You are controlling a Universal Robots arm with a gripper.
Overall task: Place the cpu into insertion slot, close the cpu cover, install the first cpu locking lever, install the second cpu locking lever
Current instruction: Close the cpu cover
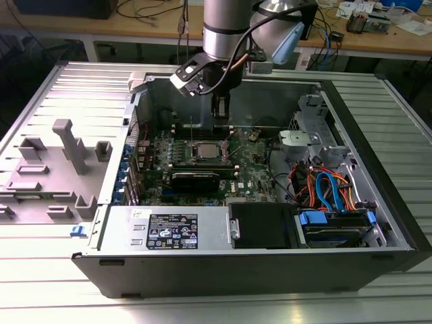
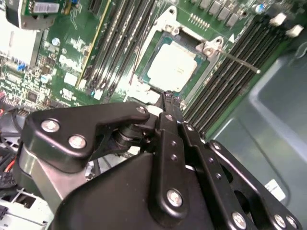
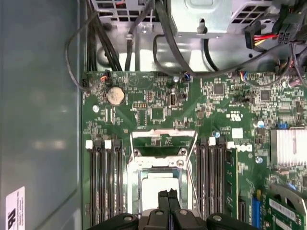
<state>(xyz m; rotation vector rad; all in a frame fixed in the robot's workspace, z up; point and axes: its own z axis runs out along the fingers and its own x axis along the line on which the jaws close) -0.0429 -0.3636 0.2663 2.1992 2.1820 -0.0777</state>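
Observation:
The cpu (image 2: 172,67) lies flat in the insertion slot (image 2: 209,46), its silver top showing; in the first wrist view the cpu (image 3: 154,184) is partly behind the fingertips. The cpu cover (image 3: 144,132) stands swung up off the slot, with green board visible through its cut-out. A thin locking lever (image 2: 242,62) sticks out loose beside the slot. My gripper (image 2: 169,98) hangs just above the slot's edge, shut with nothing between its fingers, also seen in the first wrist view (image 3: 168,192). In the exterior view the gripper (image 1: 221,123) points down over the cpu (image 1: 204,151).
Long black memory slots (image 3: 108,182) flank the socket on both sides. A black card (image 1: 196,179) lies in front of it. A drive cage with blue and orange cables (image 1: 327,189) fills the exterior view's right. The case walls (image 1: 270,94) close in around the board.

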